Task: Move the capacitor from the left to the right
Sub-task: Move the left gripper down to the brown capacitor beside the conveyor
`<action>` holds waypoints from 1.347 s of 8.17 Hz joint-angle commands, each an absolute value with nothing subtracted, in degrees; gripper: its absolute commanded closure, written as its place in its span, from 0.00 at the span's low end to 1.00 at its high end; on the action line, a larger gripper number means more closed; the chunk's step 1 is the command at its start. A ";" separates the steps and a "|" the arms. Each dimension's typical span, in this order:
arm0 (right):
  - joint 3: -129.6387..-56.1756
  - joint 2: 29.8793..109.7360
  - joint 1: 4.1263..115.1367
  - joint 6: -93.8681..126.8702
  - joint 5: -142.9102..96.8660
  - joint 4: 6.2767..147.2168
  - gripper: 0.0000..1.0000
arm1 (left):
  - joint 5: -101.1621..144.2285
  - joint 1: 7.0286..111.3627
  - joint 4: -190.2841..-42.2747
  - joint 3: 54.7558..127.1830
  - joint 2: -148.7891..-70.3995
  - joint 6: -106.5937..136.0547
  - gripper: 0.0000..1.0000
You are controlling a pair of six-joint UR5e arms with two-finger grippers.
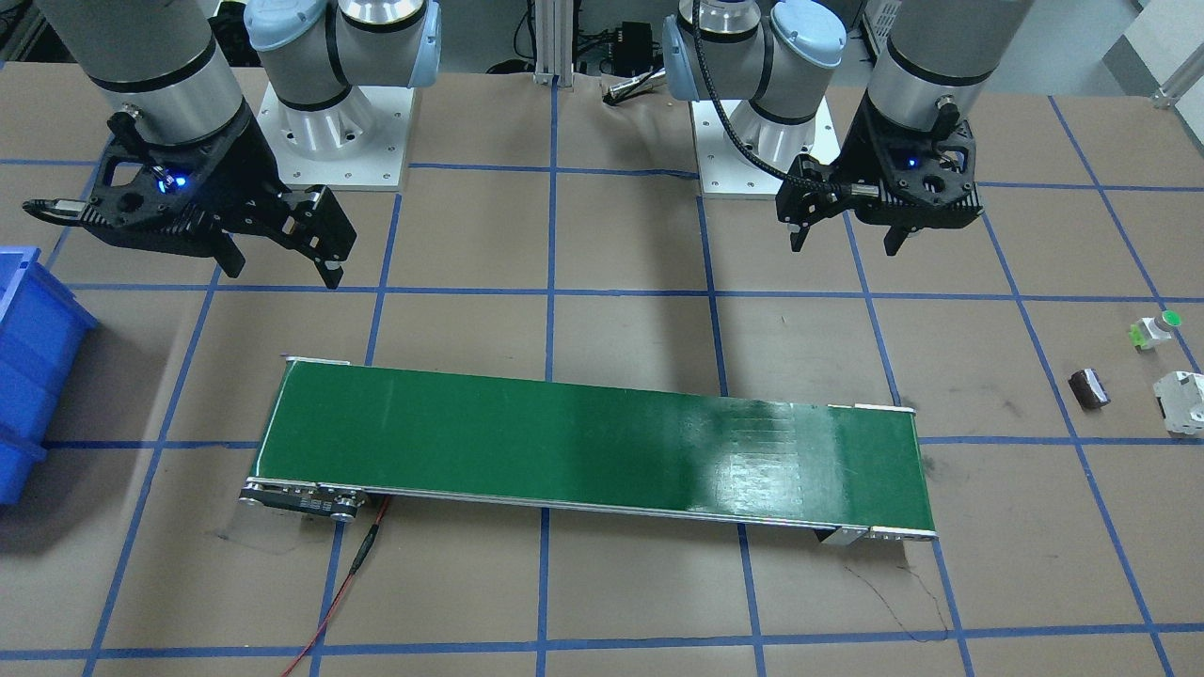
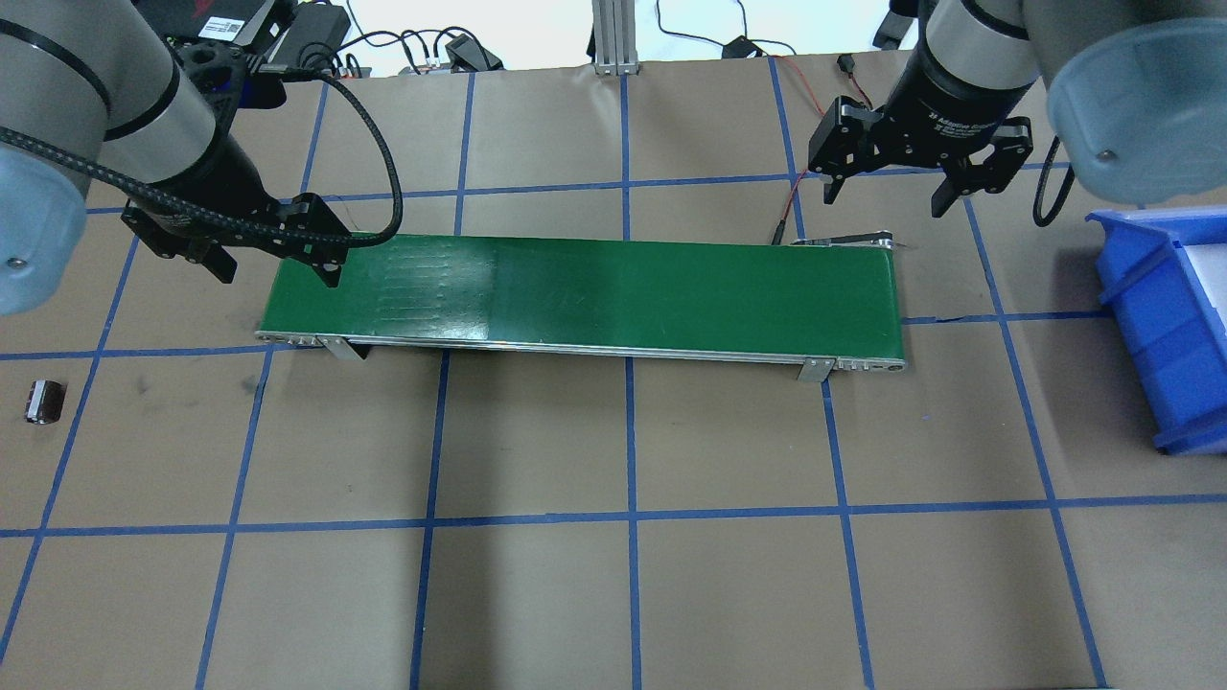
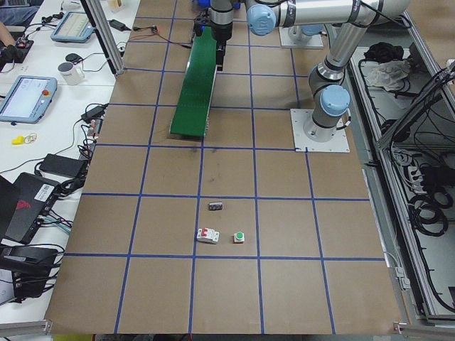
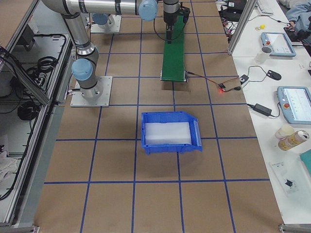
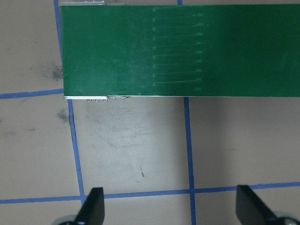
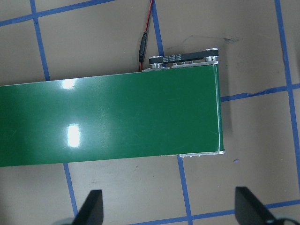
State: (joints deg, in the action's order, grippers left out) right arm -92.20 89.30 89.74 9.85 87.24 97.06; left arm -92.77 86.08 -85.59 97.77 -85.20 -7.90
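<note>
The capacitor (image 1: 1089, 387) is a small dark block with pale marks. It lies on the brown table at the robot's far left, also in the overhead view (image 2: 44, 402) and the left side view (image 3: 216, 207). My left gripper (image 1: 844, 246) is open and empty, hovering above the table near the left end of the green conveyor; it also shows in the overhead view (image 2: 278, 273) and its wrist view (image 5: 171, 211). The capacitor is well outboard of it. My right gripper (image 1: 282, 273) is open and empty above the conveyor's right end, also seen from overhead (image 2: 884, 201) and in its wrist view (image 6: 171, 211).
A long green conveyor belt (image 2: 594, 287) lies across the table's middle, with a red wire (image 1: 348, 583) at its right end. A blue bin (image 2: 1165, 326) stands at the robot's far right. A white switch part (image 1: 1180, 402) and a green-capped button (image 1: 1157, 329) lie beside the capacitor.
</note>
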 commanded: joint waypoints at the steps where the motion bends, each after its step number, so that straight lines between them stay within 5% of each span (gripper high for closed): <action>1: -92.20 89.30 89.74 9.84 87.36 97.03 0.00 | -92.99 86.05 -85.78 97.74 -85.17 -8.69 0.00; 6: -92.20 89.30 89.74 9.84 87.27 97.03 0.00 | -103.18 70.79 -82.11 98.43 -87.26 -18.92 0.00; 11: -92.20 89.38 89.74 9.84 87.10 97.73 0.00 | -97.75 49.96 -70.79 98.53 -97.78 -39.34 0.00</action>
State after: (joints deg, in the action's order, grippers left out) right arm -92.20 89.38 89.74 9.89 87.09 97.51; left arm -100.58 56.91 -75.83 98.49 -92.46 -32.51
